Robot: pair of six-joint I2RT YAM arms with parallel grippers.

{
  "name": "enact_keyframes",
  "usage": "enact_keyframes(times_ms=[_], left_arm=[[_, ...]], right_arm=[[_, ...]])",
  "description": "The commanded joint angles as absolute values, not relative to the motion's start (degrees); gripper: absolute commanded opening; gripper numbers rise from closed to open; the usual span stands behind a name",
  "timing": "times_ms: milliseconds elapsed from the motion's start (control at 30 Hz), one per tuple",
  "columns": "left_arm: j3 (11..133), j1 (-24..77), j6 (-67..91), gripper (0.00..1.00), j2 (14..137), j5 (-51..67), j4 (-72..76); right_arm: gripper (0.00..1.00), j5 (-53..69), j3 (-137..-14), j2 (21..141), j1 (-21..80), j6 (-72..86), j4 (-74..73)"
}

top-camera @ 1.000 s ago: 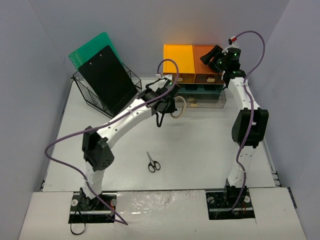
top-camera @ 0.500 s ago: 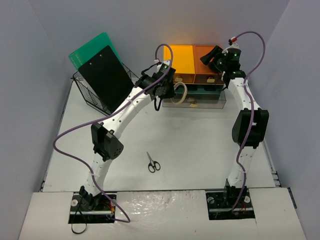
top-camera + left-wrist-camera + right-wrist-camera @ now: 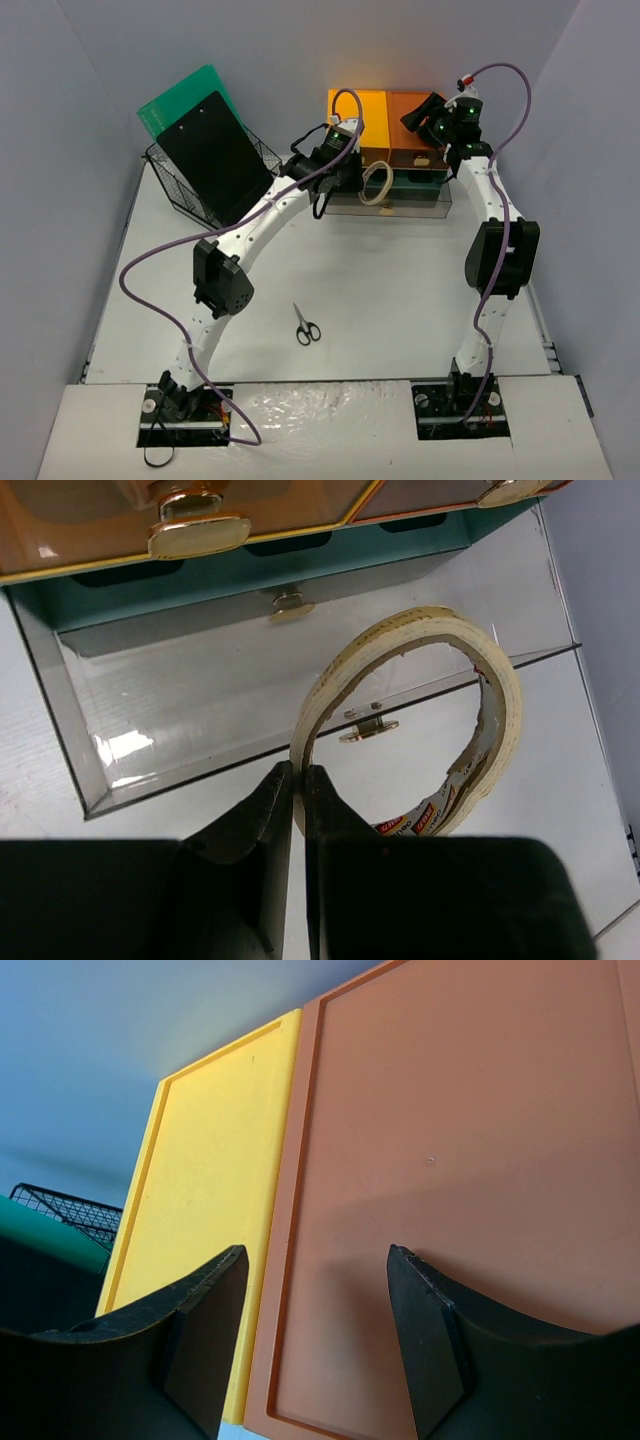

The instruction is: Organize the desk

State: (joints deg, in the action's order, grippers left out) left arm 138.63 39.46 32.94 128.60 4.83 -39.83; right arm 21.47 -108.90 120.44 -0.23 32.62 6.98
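Observation:
My left gripper (image 3: 352,185) is shut on a cream roll of tape (image 3: 377,185) and holds it over the open clear bottom drawer (image 3: 400,203) of the drawer unit. In the left wrist view the jaws pinch the roll's rim (image 3: 300,770), the tape (image 3: 420,720) hangs above the drawer (image 3: 200,710). My right gripper (image 3: 420,108) is open and empty above the unit's orange top (image 3: 470,1140), beside the yellow top (image 3: 210,1180). The white desk (image 3: 400,290) holds black scissors (image 3: 306,327) near the front middle.
A black wire basket (image 3: 205,180) at the back left holds a black clipboard (image 3: 215,155) and a green board (image 3: 185,95). The drawer unit (image 3: 390,125) stands at the back middle, with gold knobs (image 3: 198,532). Grey walls close in on both sides.
My left arm has carried the tape back and to the right, from over the desk in front of the unit to above the open bottom drawer. The right arm has barely moved.

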Motion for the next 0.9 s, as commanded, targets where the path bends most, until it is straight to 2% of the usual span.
enact_keyframes(times_ms=[0, 267, 500, 867], left_arm=[[143.14, 39.63, 25.75, 0.0, 128.86, 8.45, -32.19], [147.13, 39.15, 10.81, 0.0, 131.5, 10.16, -30.7], [151.14, 37.66, 5.19, 0.0, 132.12, 9.23, -32.88], [150.77, 37.44, -5.8, 0.0, 132.25, 2.68, -30.53]], right_arm=[[0.56, 19.46, -103.12, 124.41, -0.44, 31.46, -16.87], [0.56, 18.75, -102.08, 124.35, -0.35, 30.45, -16.8], [0.56, 18.59, -101.93, 124.28, -0.35, 30.13, -16.87], [0.56, 18.26, -102.57, 124.57, -0.35, 30.03, -16.79]])
